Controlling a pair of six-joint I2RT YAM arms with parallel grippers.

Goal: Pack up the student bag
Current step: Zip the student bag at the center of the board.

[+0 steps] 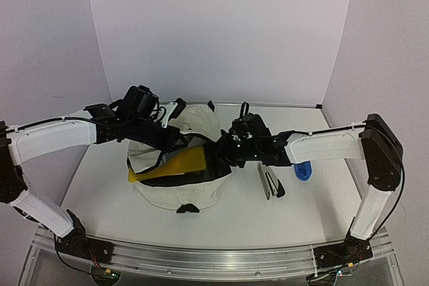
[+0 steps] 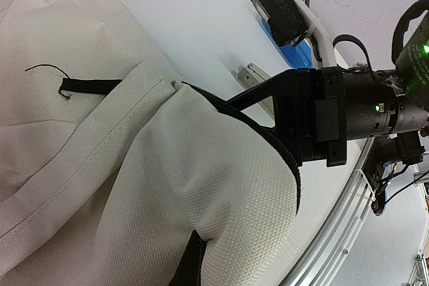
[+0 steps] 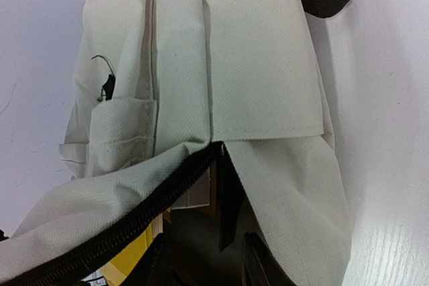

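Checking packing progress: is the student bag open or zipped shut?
Open: the student bag gapes, a yellow item poking out.

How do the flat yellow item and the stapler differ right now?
The flat yellow item is broad and thin; the stapler is narrow, silver and black. The yellow item sits in the open mouth of the student bag, one end sticking out; the stapler lies on the table right of the bag, fully outside. Shared: neither is fully inside the bag.

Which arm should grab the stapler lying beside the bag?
Right, probably. The stapler lies on the table on that arm's side, close beside the right claw, whose jaws stand apart. The left claw is shut at the rim of the student bag.
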